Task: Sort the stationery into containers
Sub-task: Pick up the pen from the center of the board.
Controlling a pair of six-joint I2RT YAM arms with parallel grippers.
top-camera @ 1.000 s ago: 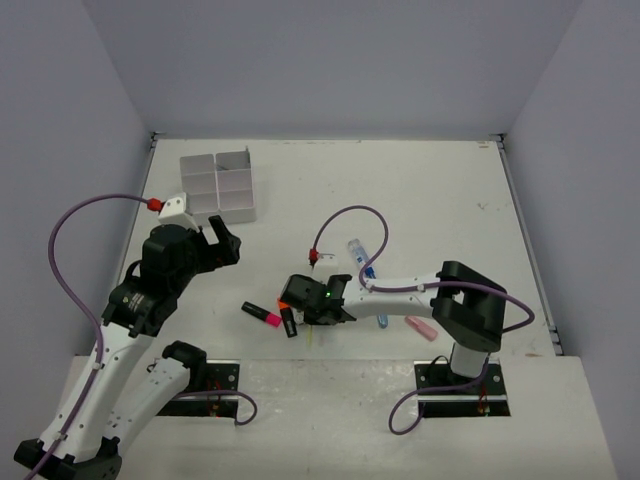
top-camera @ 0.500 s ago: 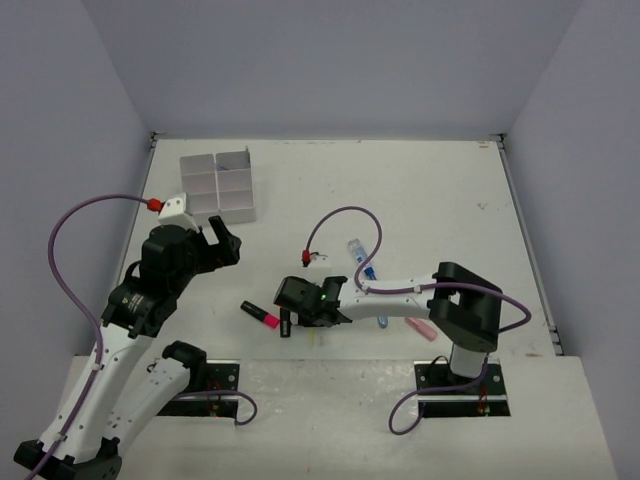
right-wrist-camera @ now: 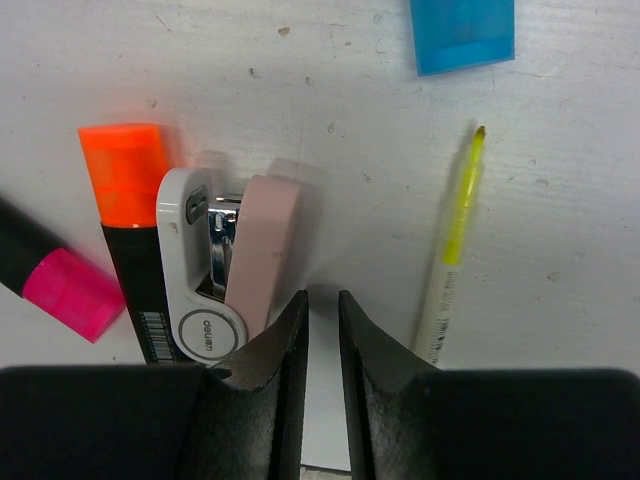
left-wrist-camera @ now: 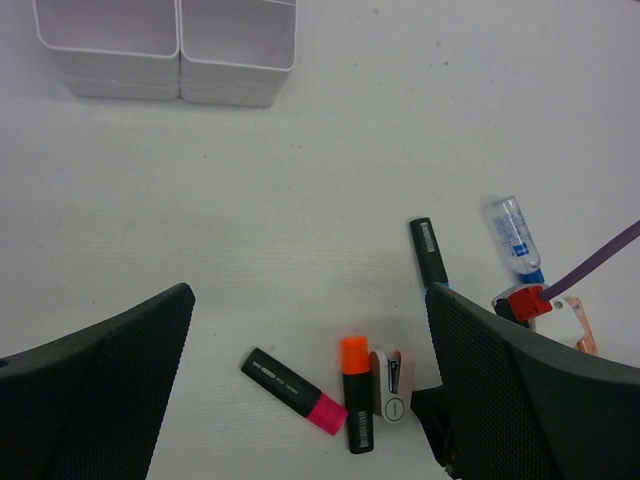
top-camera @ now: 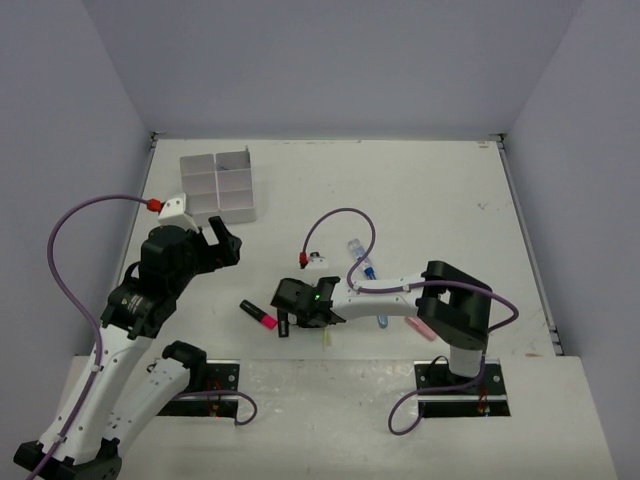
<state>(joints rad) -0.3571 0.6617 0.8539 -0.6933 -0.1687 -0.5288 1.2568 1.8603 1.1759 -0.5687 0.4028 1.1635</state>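
A pink-ended highlighter point(left-wrist-camera: 295, 390) lies beside an orange-ended highlighter point(left-wrist-camera: 356, 395) and a small white-and-pink stapler point(left-wrist-camera: 392, 385). My right gripper point(right-wrist-camera: 322, 300) is low over the table, its left finger against the stapler point(right-wrist-camera: 240, 260). Its jaws are nearly shut, with only a thin strip of bare table between them. A yellow pen point(right-wrist-camera: 450, 250) lies just to its right, and a highlighter's blue cap point(right-wrist-camera: 463, 35) lies ahead. My left gripper point(left-wrist-camera: 308, 290) hangs wide open and holds nothing. The divided white tray point(top-camera: 217, 187) stands at the back left.
A black highlighter point(left-wrist-camera: 429, 252) and a blue-capped tube point(left-wrist-camera: 513, 235) lie beyond the right arm. A pink eraser point(top-camera: 420, 328) sits near the right arm's base. The right arm's purple cable point(top-camera: 340, 215) loops over the table.
My right gripper has slid left toward the pink highlighter, along with the orange highlighter and the stapler. The left arm has not moved.
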